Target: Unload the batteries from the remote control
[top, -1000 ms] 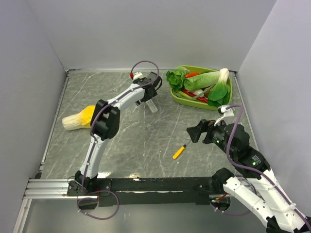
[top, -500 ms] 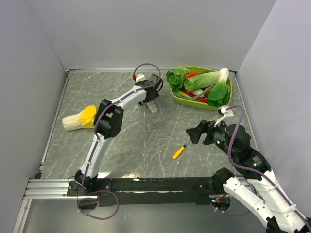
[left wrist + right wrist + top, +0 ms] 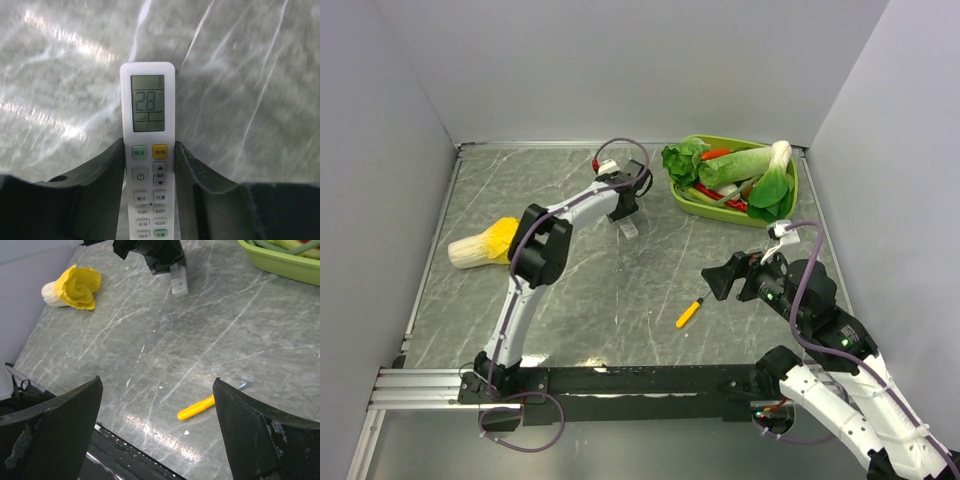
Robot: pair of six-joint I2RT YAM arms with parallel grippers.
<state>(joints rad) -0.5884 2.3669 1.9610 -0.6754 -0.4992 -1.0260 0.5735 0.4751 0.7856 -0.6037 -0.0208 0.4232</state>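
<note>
While stretched far forward, the left arm clamps the remote control.

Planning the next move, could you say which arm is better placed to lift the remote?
Probably left: the left pincer clasps the slim white plastic remote control; the right pincer hangs open elsewhere.

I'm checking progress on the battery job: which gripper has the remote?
The left gripper: it is closed against both long sides of the white remote control. The right gripper hangs wide open above the table, holding nothing.
</note>
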